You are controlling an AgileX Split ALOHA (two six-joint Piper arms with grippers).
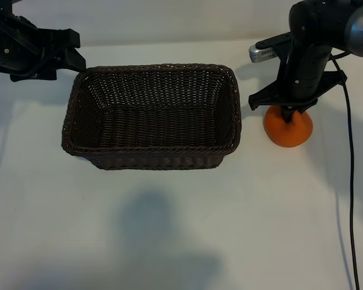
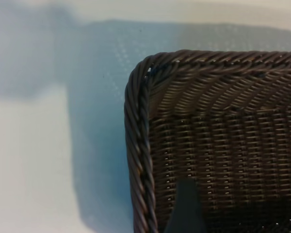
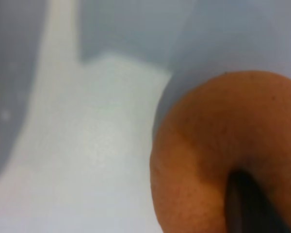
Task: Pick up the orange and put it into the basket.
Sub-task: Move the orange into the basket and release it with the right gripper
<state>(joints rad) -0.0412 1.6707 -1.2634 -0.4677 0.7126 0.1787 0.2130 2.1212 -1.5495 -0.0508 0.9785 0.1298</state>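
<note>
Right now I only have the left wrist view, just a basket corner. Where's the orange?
Observer: The orange sits on the table, outside the basket, beside the short side nearest the right arm.
Operator: Right gripper on it?
Observer: Yes. The right gripper points down onto the orange's top with its fingers closed there. The orange rests on the table, not yet lifted.
Operator: And where does my left gripper sit overall?
Observer: The left gripper hangs open at the basket's far corner on the left arm's side, well away from the orange.
</note>
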